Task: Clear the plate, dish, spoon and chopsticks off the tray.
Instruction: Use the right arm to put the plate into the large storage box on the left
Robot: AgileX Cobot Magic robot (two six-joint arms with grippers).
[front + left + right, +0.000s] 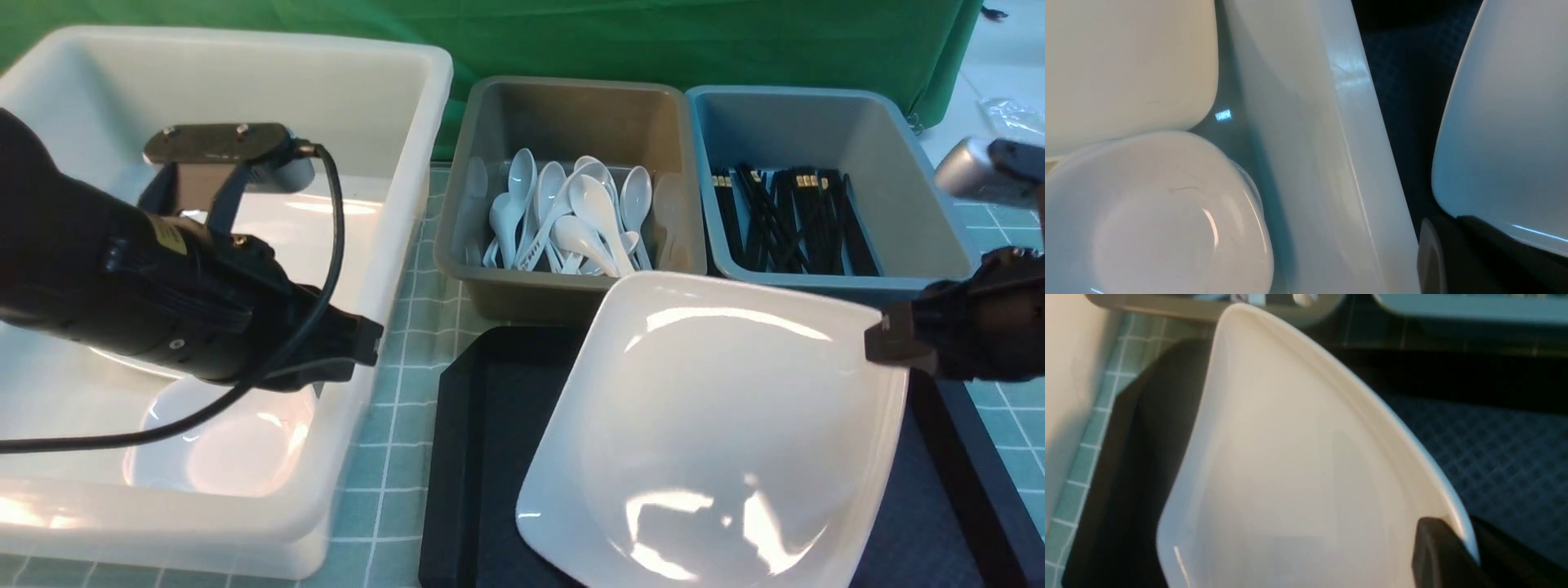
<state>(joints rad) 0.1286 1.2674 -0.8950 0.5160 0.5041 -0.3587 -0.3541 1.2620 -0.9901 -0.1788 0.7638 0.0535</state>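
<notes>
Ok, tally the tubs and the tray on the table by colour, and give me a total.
White tub: 1
Grey tub: 1
Blue tub: 1
Black tray: 1
Total: 4

Black left arm, looping black cable

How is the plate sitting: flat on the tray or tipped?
Tipped: the right gripper clamps the plate at its right corner, raised off the tray.

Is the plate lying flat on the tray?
No, the right gripper holds the plate by one corner, tilted up above the tray.
</notes>
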